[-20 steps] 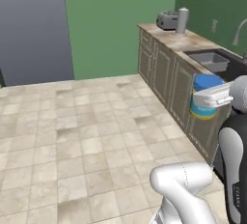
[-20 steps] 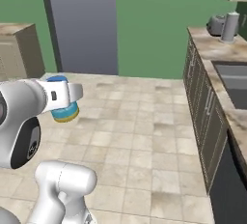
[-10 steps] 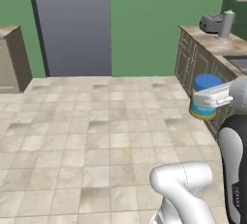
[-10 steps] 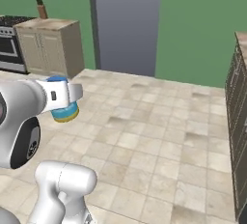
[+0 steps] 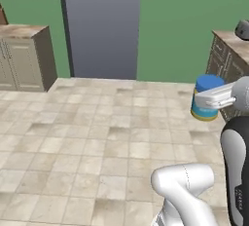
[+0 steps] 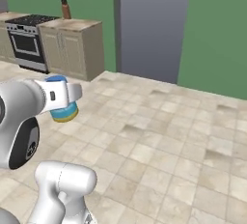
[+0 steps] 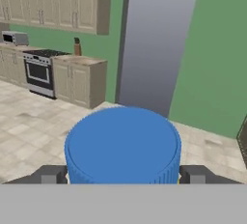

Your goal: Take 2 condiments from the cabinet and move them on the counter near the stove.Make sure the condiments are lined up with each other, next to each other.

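The gripper [image 7: 123,174] clamps the blue jar [image 7: 123,146] between its fingers [image 7: 48,175], upright above the floor.

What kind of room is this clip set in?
A rendered home kitchen, by the look of it. A stove with an oven front stands beside a short counter over cream doors, wall cabinets hang above, and a tall grey door is set into the green wall.

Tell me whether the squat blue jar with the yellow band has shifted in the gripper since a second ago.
No. The squat blue jar sits between the gripper's fingers as before; only the kitchen swung past as the base turned.
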You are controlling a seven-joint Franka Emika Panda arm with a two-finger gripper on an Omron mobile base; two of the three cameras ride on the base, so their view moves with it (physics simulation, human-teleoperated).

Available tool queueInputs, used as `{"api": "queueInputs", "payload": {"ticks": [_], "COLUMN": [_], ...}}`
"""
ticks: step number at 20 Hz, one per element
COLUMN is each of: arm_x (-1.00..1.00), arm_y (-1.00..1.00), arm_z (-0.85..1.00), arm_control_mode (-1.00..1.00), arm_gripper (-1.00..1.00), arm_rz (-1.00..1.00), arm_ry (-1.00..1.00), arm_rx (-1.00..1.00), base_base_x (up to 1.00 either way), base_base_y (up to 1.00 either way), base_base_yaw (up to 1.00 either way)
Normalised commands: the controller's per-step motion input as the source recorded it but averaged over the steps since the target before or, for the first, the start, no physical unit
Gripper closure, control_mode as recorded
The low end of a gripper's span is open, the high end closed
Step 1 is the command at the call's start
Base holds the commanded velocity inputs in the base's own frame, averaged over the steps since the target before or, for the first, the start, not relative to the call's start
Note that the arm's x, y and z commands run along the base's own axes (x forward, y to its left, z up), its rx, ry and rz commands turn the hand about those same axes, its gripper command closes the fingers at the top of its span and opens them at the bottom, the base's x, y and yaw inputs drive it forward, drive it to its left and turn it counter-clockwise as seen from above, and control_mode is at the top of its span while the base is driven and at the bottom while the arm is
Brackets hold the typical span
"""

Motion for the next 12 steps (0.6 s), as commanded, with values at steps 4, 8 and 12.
{"api": "queueInputs", "payload": {"ticks": [4,8,12], "arm_x": [0.0,0.0,0.0], "arm_y": [0.0,0.0,0.0], "arm_z": [0.0,0.0,0.0], "arm_control_mode": [1.0,1.0,1.0], "arm_gripper": [1.0,1.0,1.0], "arm_rz": [0.0,0.0,0.0], "arm_ry": [0.0,0.0,0.0], "arm_rx": [0.0,0.0,0.0], "base_base_x": [1.0,1.0,1.0], "base_base_y": [0.0,0.01,0.16], "base_base_yaw": [0.15,0.12,0.1]}}
